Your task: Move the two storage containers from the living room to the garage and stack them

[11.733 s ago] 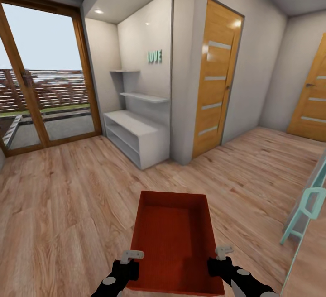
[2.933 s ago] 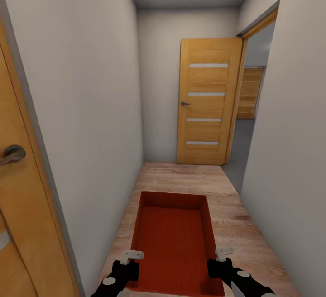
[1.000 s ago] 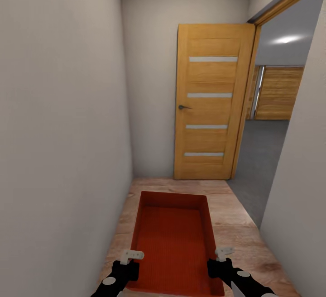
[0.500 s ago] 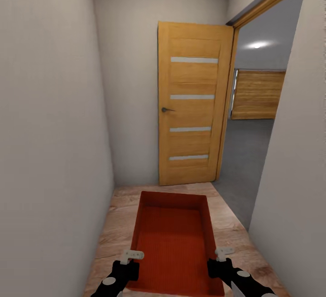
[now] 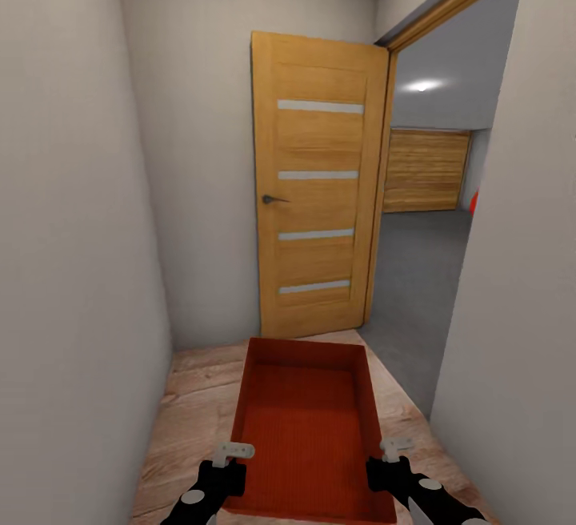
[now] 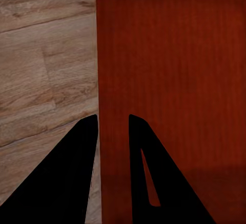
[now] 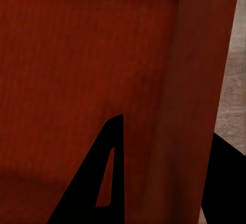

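I hold one orange-red storage container in front of me, above the pale wood-plank floor of a narrow hallway. My left gripper is shut on its left wall, and the left wrist view has one finger on each side of that thin wall. My right gripper is shut on its right wall in the same way. The container is empty. Through the doorway at the right lies the garage with its dark grey floor.
An open wood-panelled door stands ahead, swung against the end wall. White walls close in on both sides. A wood-panelled garage door shows at the back, and a sliver of red at the doorway's right edge.
The view has advanced down the hallway and turned right, so the door has shifted left and more of the garage shows. The container and both grippers stay as they were.
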Tool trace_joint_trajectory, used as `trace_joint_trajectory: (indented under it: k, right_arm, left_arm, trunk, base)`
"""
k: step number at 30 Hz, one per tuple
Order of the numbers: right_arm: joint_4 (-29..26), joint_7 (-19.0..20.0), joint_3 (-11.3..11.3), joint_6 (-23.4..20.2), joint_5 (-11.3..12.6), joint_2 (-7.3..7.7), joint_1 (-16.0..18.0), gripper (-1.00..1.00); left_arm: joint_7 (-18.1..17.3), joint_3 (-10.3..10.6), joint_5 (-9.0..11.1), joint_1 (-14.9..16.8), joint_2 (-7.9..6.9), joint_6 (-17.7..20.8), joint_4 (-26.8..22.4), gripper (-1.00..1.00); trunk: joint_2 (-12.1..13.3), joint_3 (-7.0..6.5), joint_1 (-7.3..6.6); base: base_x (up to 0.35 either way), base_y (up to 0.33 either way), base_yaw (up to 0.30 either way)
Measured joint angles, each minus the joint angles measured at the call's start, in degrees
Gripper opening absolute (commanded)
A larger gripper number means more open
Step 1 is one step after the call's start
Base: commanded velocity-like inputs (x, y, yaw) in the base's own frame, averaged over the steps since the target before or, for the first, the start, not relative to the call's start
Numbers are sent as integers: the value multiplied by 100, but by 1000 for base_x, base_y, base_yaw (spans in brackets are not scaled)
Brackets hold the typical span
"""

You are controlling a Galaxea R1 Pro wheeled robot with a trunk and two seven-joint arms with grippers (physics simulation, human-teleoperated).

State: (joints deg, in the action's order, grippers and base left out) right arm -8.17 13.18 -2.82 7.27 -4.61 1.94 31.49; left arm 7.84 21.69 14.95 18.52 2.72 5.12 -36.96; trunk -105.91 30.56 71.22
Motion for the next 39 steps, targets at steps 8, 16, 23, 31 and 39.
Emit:
trace_joint_trajectory:
  k: [8,16,23,31,39]
  right_arm:
    - [0,-1,-11,2,-14,-1,0,-100]
    - [0,3,-24,35,-14,0,1,-100]
    - [0,9,-21,44,-8,3,2,-100]
    - [0,2,0,-3,-4,2,1,-100]
    - [0,8,7,-6,2,7,0,-100]
  left_arm:
    - [5,5,0,0,-1,-2,-1,-100]
    - [11,7,-15,-1,-2,-8,-26,-100]
    - [13,6,-10,-2,-1,-9,-36,-100]
    - [10,12,22,-1,0,-2,-1,-100]
    - [8,14,28,0,2,-3,4,-100]
  trunk:
    - [0,-1,0]
    - [0,-1,3]
    - [0,-1,4]
    - [0,-2,0]
    - [0,-29,0]
  base:
    - [341,13,-2]
    - [136,0,0]
    - [4,0,0]
    - [200,0,-27]
    - [336,0,-214]
